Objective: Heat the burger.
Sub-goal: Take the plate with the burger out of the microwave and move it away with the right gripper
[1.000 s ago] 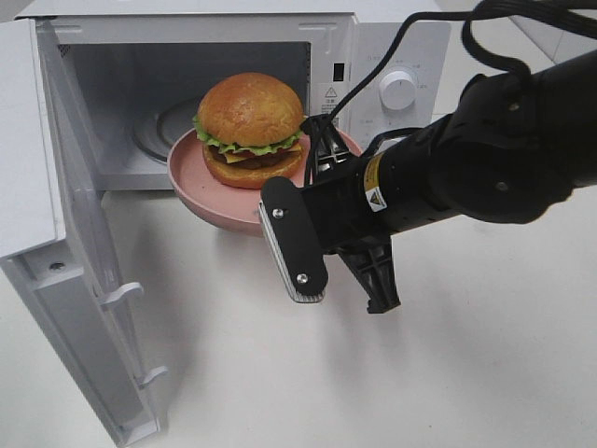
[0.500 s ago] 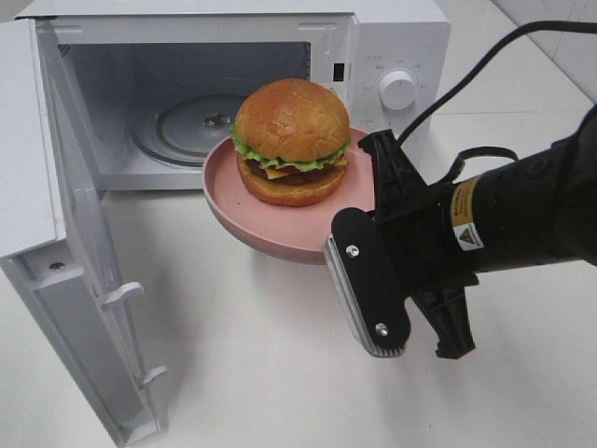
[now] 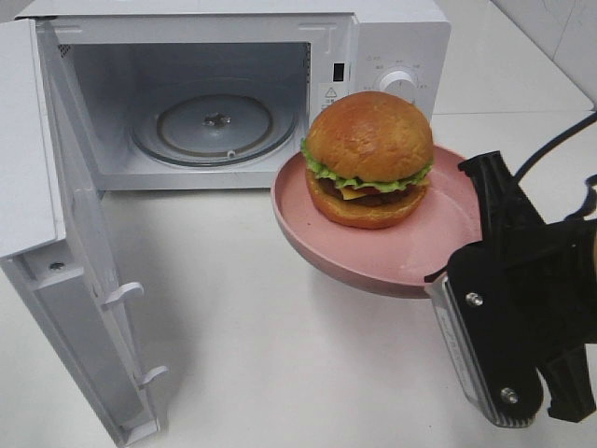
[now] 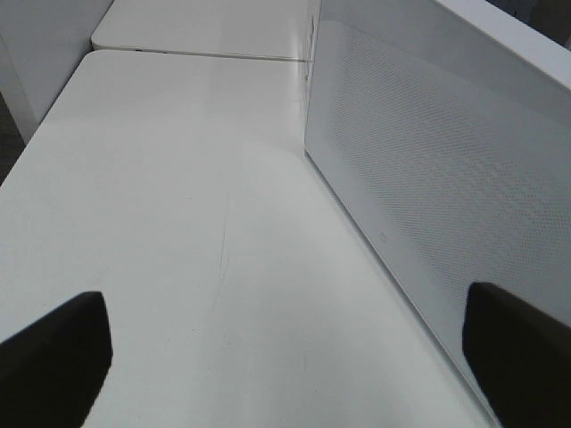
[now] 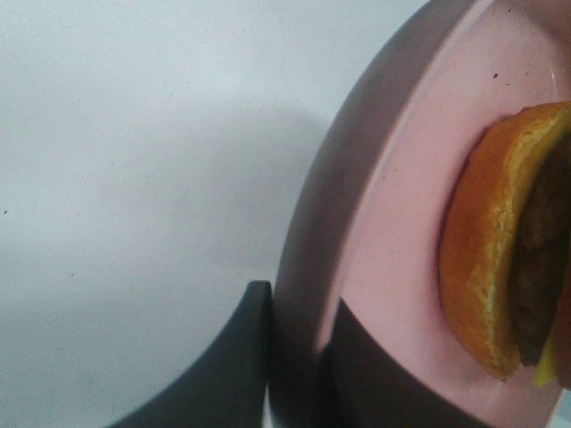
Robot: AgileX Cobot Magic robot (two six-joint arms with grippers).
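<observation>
The burger (image 3: 368, 159), with its golden bun, green lettuce and yellow cheese, sits on a pink plate (image 3: 303, 210) held in the air in front of the microwave's control panel. My right gripper (image 3: 471, 247) is shut on the plate's rim at the right. The right wrist view shows the same grip close up, with my right gripper (image 5: 299, 374) clamping the plate (image 5: 384, 205) from both sides and the burger (image 5: 486, 267) just beyond. My left gripper (image 4: 285, 357) is open over bare table, out of the exterior view.
The white microwave (image 3: 392, 37) stands at the back with its door (image 3: 56, 233) swung wide to the left. Its glass turntable (image 3: 215, 121) is bare. A white microwave panel (image 4: 428, 160) stands beside the left gripper. The white table (image 3: 280, 355) spreads in front.
My right gripper has carried the plate and burger to the right and toward the front, away from the microwave opening. The left gripper has stayed open.
</observation>
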